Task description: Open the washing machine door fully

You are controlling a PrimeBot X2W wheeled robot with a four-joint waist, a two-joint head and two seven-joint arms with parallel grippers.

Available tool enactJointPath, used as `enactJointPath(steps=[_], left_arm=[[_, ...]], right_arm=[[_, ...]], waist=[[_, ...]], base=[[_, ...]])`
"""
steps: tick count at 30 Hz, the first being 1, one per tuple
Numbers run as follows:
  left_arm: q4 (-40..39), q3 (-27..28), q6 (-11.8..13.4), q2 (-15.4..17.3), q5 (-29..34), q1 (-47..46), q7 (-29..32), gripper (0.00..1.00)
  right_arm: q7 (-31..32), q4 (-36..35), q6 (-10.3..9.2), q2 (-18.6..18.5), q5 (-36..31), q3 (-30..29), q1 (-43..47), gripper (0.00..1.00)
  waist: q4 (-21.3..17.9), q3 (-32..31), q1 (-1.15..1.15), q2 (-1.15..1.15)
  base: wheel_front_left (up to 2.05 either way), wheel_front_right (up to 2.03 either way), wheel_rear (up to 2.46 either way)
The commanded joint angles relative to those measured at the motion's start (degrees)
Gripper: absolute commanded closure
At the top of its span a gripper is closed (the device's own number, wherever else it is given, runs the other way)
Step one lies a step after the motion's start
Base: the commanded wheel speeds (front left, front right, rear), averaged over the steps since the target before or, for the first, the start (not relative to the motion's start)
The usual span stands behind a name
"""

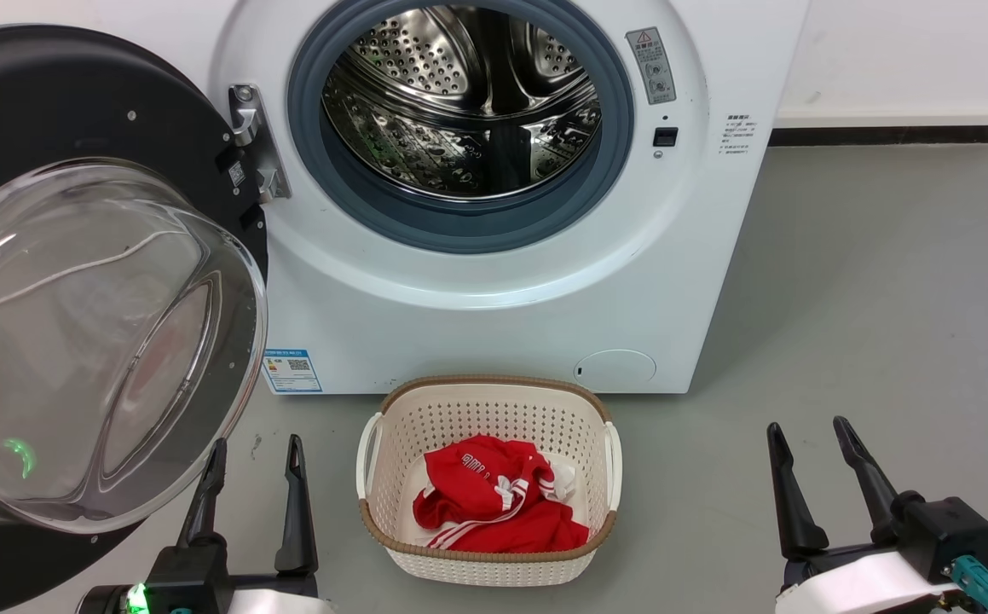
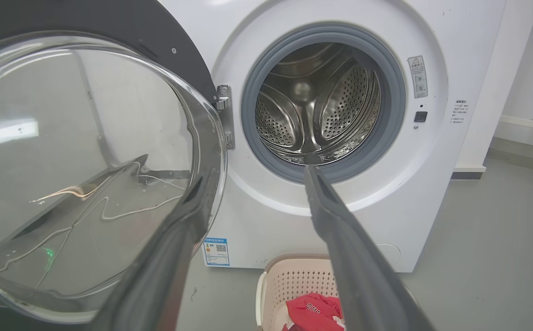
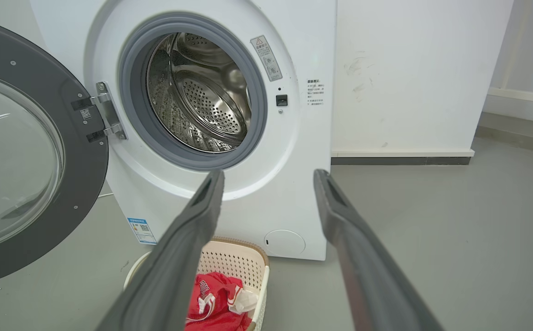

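A grey floor is stretching out before the white washing machine. The washing machine door is hanging swung open at the machine's left. A basket of red clothing is sitting in front of the machine. The left gripper and right gripper are hovering before the machine, fingers apart, empty.

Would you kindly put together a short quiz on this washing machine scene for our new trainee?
1. True or false: the door is shut.
2. What lies in the basket? A) blue towels B) a red garment C) nothing
3. Fill in: the left gripper and right gripper are both ____.
Key: 1 false; 2 B; 3 open.
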Motion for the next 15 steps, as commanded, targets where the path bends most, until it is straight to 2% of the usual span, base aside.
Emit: enactJointPath(steps=[1, 3, 4, 8, 15], left_arm=[[-0.06, -0.03, 0.0, -0.02, 0.03, 0.39, 0.16, 0.0], [-0.11, 0.03, -0.17, -0.02, 0.03, 0.43, 0.16, 0.0], [-0.01, 0.06, -0.08, 0.0, 0.01, 0.01, 0.0, 1.0], [1.62, -0.11, -0.17, -0.03, -0.89, 0.79, 0.03, 1.0], [2.43, 0.08, -0.98, 0.55, -10.2, -0.36, 1.58, 1.0]], right_arm=[[-0.13, 0.14, -0.04, 0.06, 0.3, 0.05, -0.32, 0.0], [-0.17, 0.23, -0.04, 0.06, 0.34, 0.08, -0.28, 0.0], [-0.01, 0.2, 0.0, 0.0, 0.43, 0.06, 0.01, 1.0], [0.07, 1.76, 0.0, 0.0, 1.31, 0.2, 0.83, 1.0], [1.61, 2.17, 0.0, -0.49, 10.12, -0.04, -0.07, 1.0]], waist=[[-0.02, 0.0, 0.0, 0.0], [-0.07, -0.02, 0.0, 0.0], [-0.06, -0.03, 0.0, 0.0], [-0.05, -0.01, 0.0, 0.0], [0.06, 0.09, 0.0, 0.0]], base=[[0.0, 0.0, 0.0], [0.0, 0.0, 0.0], [0.0, 0.0, 0.0], [0.0, 0.0, 0.0], [0.0, 0.0, 0.0]])
